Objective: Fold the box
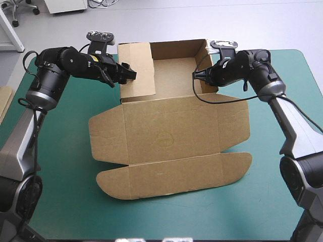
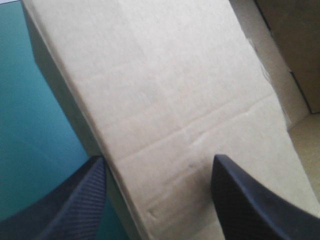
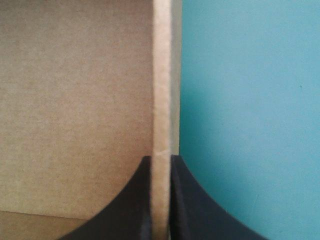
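Brown board is pinched between the black fingers of the right pincer (image 3: 161,157). They are pressed almost together on the top edge of the right wall (image 3: 161,75) of the box. Its wrist view shows the wall's inner face on one side and the teal-green desk cover (image 3: 250,100) on the other, and little more of the box.

The left pincer (image 2: 159,159) is spread. One finger (image 2: 75,200) is on the outer side over the cover and the other (image 2: 245,200) is over the flap folded inward from the left wall (image 2: 165,90), so the wall's edge runs between them. Whether either finger touches the board is hard to make out, and the wall's far end is cut off.

Only the high view takes in the whole box (image 1: 171,136). It lies at the middle of the desk, with its far wall (image 1: 176,49) and both side walls raised on the far half. The lid panel and its long rounded flap (image 1: 176,174) lie flat toward the near edge. In that view the right pincer hides much of the right wall, and the left pincer covers part of the left wall's outer edge.

A strip of more board (image 1: 4,103) shows at the desk's left edge, mostly cut off.
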### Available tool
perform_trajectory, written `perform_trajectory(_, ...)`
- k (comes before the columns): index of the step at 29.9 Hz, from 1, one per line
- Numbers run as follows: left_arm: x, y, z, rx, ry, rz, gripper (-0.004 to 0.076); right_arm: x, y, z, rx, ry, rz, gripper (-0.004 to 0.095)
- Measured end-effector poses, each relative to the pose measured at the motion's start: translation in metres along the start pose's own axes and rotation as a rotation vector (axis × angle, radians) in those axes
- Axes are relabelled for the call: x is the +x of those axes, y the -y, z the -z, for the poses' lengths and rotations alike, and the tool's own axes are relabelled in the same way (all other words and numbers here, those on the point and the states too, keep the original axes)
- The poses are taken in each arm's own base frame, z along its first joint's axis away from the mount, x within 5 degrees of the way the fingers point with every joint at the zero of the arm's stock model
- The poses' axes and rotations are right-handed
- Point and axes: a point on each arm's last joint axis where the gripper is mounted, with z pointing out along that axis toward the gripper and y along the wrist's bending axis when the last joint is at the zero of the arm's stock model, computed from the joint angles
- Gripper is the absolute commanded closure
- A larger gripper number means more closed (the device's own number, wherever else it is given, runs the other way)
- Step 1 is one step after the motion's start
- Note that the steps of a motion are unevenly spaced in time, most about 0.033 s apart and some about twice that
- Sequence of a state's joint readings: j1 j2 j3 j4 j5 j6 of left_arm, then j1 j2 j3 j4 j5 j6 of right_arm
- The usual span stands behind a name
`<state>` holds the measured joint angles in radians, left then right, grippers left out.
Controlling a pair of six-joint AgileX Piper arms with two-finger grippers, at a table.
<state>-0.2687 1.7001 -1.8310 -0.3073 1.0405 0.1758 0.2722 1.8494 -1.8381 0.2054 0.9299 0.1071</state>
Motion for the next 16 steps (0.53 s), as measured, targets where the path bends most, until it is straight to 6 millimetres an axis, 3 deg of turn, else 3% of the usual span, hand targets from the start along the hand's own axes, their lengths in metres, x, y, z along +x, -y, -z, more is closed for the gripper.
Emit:
perform_trajectory(8,0.005,-0.008,-0.021,-0.037,-0.069,0.04,0.0316,0.0,0.002,-0.004,0.015,0.006,-0.018,0.0908)
perform_trajectory(16,0.016,-0.006,-0.06,-0.066,-0.194,0.039,0.032,0.006,0.006,-0.024,0.023,-0.065,-0.045,0.0908)
